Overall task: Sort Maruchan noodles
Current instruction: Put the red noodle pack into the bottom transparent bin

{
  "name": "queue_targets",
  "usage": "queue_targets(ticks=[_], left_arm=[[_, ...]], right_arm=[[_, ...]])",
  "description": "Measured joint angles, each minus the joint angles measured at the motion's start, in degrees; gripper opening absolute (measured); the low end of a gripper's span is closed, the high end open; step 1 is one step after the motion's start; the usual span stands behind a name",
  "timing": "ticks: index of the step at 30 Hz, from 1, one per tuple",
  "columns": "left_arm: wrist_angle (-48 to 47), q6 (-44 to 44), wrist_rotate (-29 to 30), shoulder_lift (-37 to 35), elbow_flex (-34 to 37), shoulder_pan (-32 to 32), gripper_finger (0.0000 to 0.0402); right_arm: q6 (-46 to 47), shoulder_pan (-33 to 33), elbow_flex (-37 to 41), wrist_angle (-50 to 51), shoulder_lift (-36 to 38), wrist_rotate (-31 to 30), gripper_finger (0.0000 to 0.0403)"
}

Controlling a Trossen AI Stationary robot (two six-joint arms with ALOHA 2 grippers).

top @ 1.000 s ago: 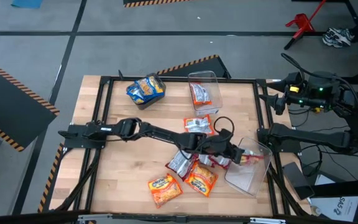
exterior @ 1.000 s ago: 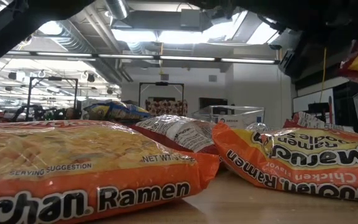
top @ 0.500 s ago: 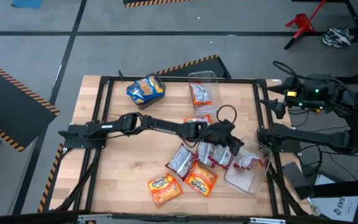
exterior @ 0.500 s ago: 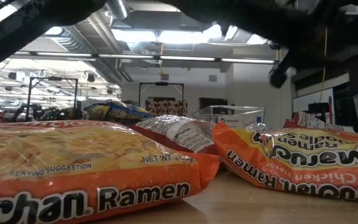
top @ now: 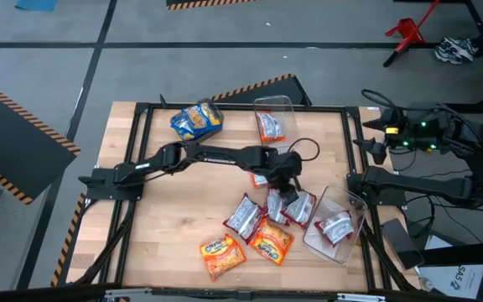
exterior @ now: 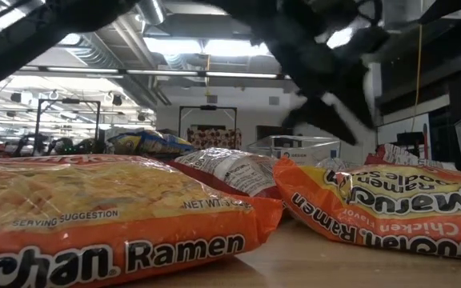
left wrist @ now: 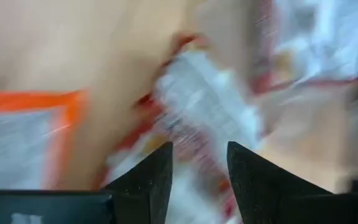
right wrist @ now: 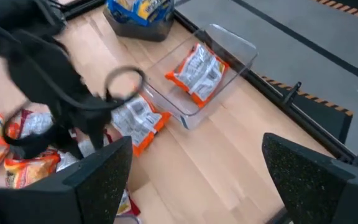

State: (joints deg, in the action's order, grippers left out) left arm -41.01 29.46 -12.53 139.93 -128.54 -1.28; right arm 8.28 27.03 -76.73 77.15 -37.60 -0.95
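My left gripper (top: 285, 190) hangs open over a cluster of red-and-silver Maruchan packets (top: 277, 206), pointing steeply down. In the left wrist view nothing sits between the fingers of my left gripper (left wrist: 199, 180), and a blurred red-and-silver packet (left wrist: 204, 106) lies flat on the wood below. Two orange packets (top: 222, 254) (top: 272, 241) lie flat near the front edge and fill the low view (exterior: 94, 216). My right gripper (right wrist: 197, 186) waits wide open, raised at the table's right side.
A tipped clear bin (top: 335, 225) at the right holds a red packet (top: 338, 226). A clear bin (top: 275, 107) at the far middle holds an orange-and-silver packet (top: 269, 127). Blue-and-yellow packets (top: 197, 119) sit at the far left. Another orange-edged packet (top: 261, 170) lies half under the left arm.
My left gripper has let go of a red packet, which now lies in the tipped bin at the right. It has then swung away from that bin toward the table's left and far side, tipping from nearly level to steeply downward, and now hangs over the red-and-silver cluster.
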Motion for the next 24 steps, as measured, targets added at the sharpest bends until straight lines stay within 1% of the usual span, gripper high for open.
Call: queue_targets(ticks=[1, 3, 4, 5, 7, 9, 13, 17, 20, 24], left_arm=[[-2.29, -2.25, 3.52, -0.99, 0.01, 0.63, 0.0145], [-0.11, -4.8, 9.1, -1.57, -0.36, 1.71, 0.0145], [0.02, -5.03, 10.7, -1.86, -0.27, 2.31, 0.0145], [-0.35, -5.02, 11.05, -1.91, -0.08, 2.86, 0.0145], [3.03, -4.58, 11.09, -1.6, 0.0, 3.67, 0.0145], [3.12, -4.12, 10.9, -1.61, -0.02, 4.02, 0.0146], [5.08, -1.57, 12.42, -1.42, 3.62, 3.09, 0.0158], [13.13, 1.79, 11.51, -1.39, 5.21, 1.57, 0.0176], [18.29, 3.22, 11.51, -1.64, 7.84, 0.88, 0.0191], [20.53, 4.7, 11.54, -1.39, 10.97, 0.71, 0.0206]], right_arm=[[-0.16, -0.01, 0.0, -0.07, 0.0, -0.03, 0.0347], [-0.78, -0.02, 0.0, -0.16, 0.0, -0.44, 0.0347], [-0.97, -0.02, 0.0, -0.17, 0.0, -0.72, 0.0347], [-1.11, -0.02, 0.0, -0.18, 0.0, -1.28, 0.0347], [-1.17, -0.02, 0.0, -0.21, 0.0, -1.93, 0.0347], [-1.2, -0.02, 0.0, -0.23, 0.0, -2.5, 0.0347], [-1.19, -0.02, 0.0, -0.25, 0.0, -2.54, 0.0347], [-1.17, -0.02, 0.0, -0.35, 0.0, -2.54, 0.0347], [-1.13, -0.02, 0.0, -0.36, 0.0, -2.54, 0.0347], [-1.1, -0.02, 0.0, -0.34, 0.0, -2.54, 0.0347]])
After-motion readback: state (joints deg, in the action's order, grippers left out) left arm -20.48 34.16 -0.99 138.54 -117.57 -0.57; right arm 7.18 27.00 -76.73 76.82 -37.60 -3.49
